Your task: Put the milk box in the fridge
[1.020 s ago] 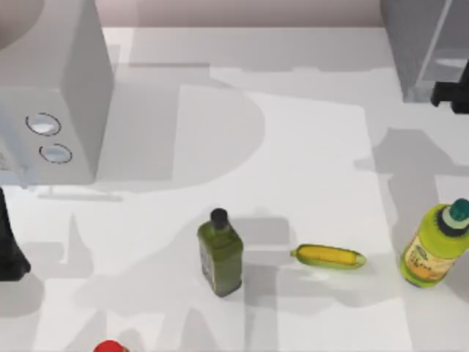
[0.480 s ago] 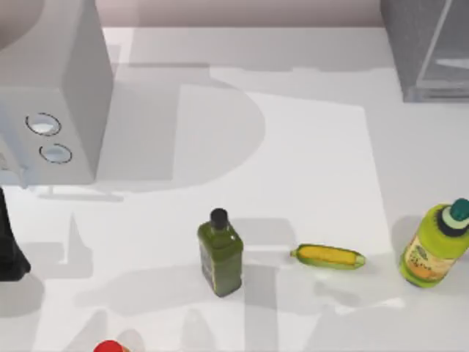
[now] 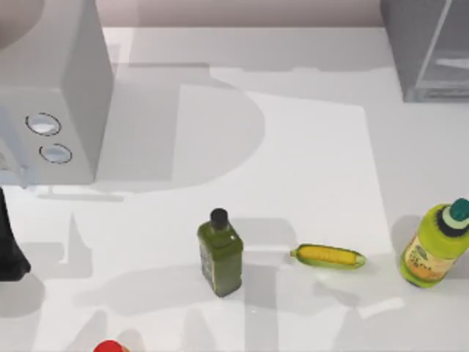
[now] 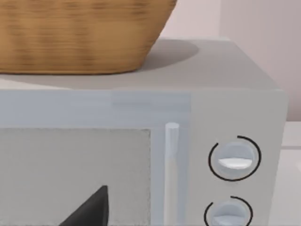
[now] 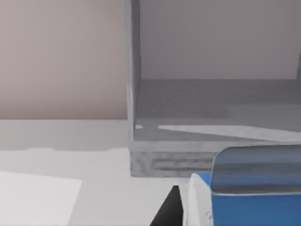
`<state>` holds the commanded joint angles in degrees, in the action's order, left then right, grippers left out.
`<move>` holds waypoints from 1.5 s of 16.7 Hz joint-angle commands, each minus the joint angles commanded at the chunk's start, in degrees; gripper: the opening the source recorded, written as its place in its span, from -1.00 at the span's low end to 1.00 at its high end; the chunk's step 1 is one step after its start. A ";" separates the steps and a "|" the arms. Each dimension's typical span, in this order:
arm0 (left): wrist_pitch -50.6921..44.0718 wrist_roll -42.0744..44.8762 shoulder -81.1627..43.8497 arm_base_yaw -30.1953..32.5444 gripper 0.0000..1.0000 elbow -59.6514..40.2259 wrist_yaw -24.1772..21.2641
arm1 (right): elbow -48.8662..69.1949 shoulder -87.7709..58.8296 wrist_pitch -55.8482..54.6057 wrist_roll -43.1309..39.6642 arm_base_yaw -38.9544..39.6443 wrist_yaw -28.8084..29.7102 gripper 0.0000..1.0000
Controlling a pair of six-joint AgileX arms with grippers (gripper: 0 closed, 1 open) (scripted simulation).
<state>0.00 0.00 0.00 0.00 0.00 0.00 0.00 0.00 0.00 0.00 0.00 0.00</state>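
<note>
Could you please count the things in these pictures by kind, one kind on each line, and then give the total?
Bottles: 2, dark-green square bottle and yellow-green bottle
Corn cob: 1
Milk box: 1
Fridge: 1
Microwave: 1
Wicker basket: 1
Red object: 1
Total: 8

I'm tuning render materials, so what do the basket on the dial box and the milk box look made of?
The basket looks like woven wicker, matte tan, with fine ribbed weave lines. The milk box seems to be coated card: a smooth white side and a blue top that catches a soft sheen, so probably slightly glossy.
</note>
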 joint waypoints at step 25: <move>0.00 0.00 0.00 0.00 1.00 0.00 0.00 | 47.11 -106.48 -57.94 1.08 -12.87 -12.98 -1.00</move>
<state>0.00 0.00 0.00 0.00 0.00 0.00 47.11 -106.48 -57.95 1.08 -12.87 -12.98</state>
